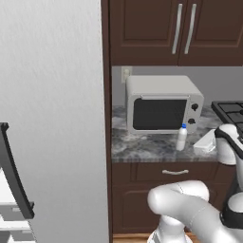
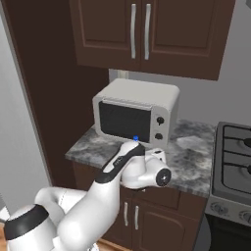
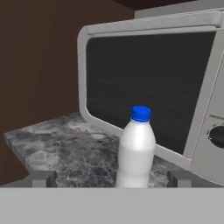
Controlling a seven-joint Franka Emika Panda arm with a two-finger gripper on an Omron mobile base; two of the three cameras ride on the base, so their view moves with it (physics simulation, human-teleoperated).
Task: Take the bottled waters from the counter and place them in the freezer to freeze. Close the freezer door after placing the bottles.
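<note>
My two small dark fingers (image 3: 112,178) stand fully apart, empty, with one tip at each side of the small white bottle with the blue cap. The tips do not touch the bottle.

The bottle stands upright on the grey-veined marble worktop (image 3: 65,148), just in front of the pale grey box-shaped microwave with the dark glass door (image 3: 148,87). In the left base view the bottle (image 1: 182,137) is at the front right corner of the microwave (image 1: 163,104), below its two dark knobs and near the worktop's front edge (image 1: 142,149). In the right base view my white arm covers most of the bottle; its blue cap (image 2: 136,138) shows just in front of the microwave (image 2: 135,112).

Dark brown wooden cupboards with long silver handles (image 1: 182,28) hang above the microwave. A black gas hob (image 2: 235,157) lies to the microwave's right. A tall brushed silver-grey refrigerator side (image 1: 52,109) rises to the microwave's left, with a long dark handle (image 1: 13,173) at its lower left.
</note>
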